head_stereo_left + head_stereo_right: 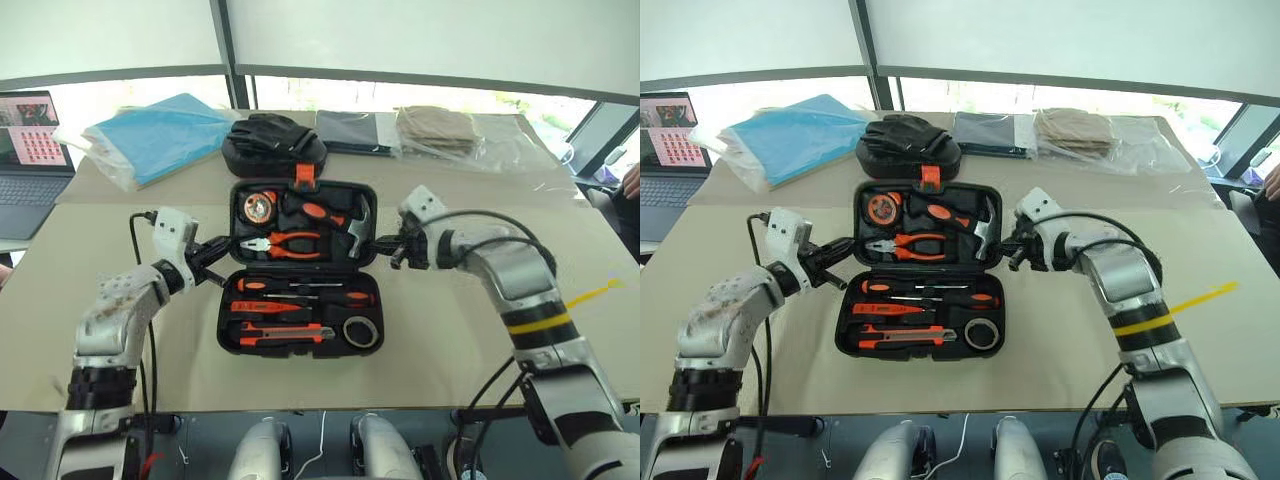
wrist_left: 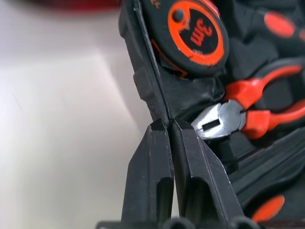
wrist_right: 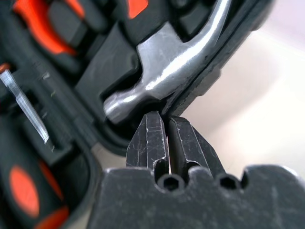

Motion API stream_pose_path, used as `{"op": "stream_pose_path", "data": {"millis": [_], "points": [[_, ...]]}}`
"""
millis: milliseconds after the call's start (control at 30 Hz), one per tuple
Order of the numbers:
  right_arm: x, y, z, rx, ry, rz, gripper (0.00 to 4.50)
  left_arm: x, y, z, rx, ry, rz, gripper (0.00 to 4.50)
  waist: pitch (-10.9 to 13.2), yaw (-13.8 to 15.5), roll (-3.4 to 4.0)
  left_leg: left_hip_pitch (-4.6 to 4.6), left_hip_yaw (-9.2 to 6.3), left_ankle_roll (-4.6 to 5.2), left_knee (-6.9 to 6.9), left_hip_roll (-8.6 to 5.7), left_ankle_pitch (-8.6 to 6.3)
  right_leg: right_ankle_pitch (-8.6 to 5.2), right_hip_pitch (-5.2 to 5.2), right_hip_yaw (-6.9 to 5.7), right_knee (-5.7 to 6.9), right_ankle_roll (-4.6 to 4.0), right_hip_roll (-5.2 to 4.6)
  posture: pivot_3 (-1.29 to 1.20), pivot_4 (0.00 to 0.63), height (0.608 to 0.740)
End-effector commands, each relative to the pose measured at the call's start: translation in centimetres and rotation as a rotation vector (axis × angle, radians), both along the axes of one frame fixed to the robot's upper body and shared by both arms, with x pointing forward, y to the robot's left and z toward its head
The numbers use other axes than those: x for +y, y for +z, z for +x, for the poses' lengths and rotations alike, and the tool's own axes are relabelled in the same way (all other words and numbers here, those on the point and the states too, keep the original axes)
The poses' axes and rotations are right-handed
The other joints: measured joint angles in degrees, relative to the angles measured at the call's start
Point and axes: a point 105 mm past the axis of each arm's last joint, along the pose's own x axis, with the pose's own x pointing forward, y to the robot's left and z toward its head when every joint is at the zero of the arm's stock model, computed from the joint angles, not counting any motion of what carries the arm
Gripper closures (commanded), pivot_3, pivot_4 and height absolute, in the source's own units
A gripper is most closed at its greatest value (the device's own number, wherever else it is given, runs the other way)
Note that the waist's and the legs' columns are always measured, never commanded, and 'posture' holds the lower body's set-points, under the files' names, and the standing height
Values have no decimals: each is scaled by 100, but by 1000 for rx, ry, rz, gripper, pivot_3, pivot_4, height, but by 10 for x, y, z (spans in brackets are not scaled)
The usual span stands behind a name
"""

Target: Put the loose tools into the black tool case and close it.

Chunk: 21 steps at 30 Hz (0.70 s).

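Note:
The black tool case lies open in the middle of the table. In its near half sit the loose tools: two long screwdrivers, a small orange screwdriver, the utility knife and the black tape roll. A tape measure, pliers and a hammer fill the far half. My left gripper is shut, with its tips against the far half's left rim. At the right rim, by the hammer head, my right gripper is shut too.
A black pouch topped with gloves sits just behind the case. Further back lie a blue bag, bagged folded cloths and a dark flat item. A laptop stands at the far left.

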Motion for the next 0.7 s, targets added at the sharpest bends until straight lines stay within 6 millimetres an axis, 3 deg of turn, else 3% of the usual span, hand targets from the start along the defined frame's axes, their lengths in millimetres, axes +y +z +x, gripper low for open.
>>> {"op": "stream_pose_path", "data": {"millis": [33, 167, 333, 400, 433, 700], "points": [[-2, 5, -17, -254, 158, -111, 4500, -9, -1, -25, -174, -158, 185, 4494, 0, 9, 0, 1, 1, 2, -1, 0, -3, -1, 3, -2, -7, 2, -3, 0, 150, 740], [-12, -14, -27, -355, 178, -147, 4500, -1, -23, -40, -221, -205, 322, 4494, -2, 14, 1, 17, 5, 54, 1, 1, -43, -4, 44, -11, -59, 20, -17, 0, 150, 740], [-28, -42, -42, -467, 212, -259, 4500, 25, -40, -48, -279, -145, 469, 4494, -6, 7, 4, 77, 14, 67, 0, 0, -52, 1, 103, -16, -76, 29, -34, 0, 150, 740], [-40, -52, -48, -412, 193, -252, 3729, 36, -45, -52, -254, -125, 460, 4500, -7, -2, 6, 114, 15, 63, -8, 3, -58, -6, 133, -16, -78, 23, -37, 0, 150, 740], [-45, -52, -49, -415, 179, -249, 3485, 39, -46, -54, -240, -120, 448, 3786, -8, -6, 5, 115, 15, 63, -9, 5, -57, -12, 132, -15, -76, 13, -37, 0, 150, 740], [-71, -47, -56, -391, 114, -265, 826, 57, -55, -62, -113, -118, 419, 1118, -1, 9, 11, 107, 21, 59, -3, 12, -54, -7, 117, -14, -64, 19, -37, 0, 150, 740]]}}
